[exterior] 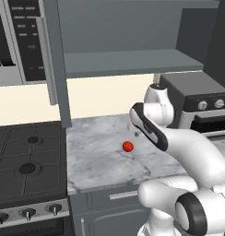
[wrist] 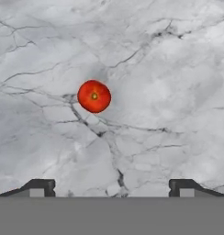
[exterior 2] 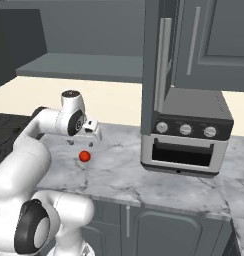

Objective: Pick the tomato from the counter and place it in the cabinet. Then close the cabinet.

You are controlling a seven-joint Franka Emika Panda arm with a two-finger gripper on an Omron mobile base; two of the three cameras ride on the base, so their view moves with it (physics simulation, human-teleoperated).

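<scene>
The gripper (exterior 2: 80, 141) hangs above the counter (exterior: 100, 161) with its two finger tips (wrist: 40, 187) spread wide apart and nothing between them. In the hand view the tips rise at the bottom corners, and the tomato (wrist: 94, 96) sits ahead of them, beyond the gap and a little toward the left-hand tip rather than centred between the two. It rests on the marble, stem mark facing up at the camera, clear of both fingers.

From the right base view the tomato (exterior 2: 84, 156) lies just below the gripper and slightly to its right, near but not touching. In the left base view the tomato (exterior: 128, 146) sits on the counter just left of the arm's dark-banded wrist.

Above and behind the gripper the cabinet (exterior: 133, 60) stands open, its grey inner shelf bare to view, one door (exterior: 56, 60) swung out to the gripper's left. Well off to the gripper's right stands a toaster oven (exterior 2: 186, 135) on the same counter, and to its left the black stovetop (exterior: 26, 161).
</scene>
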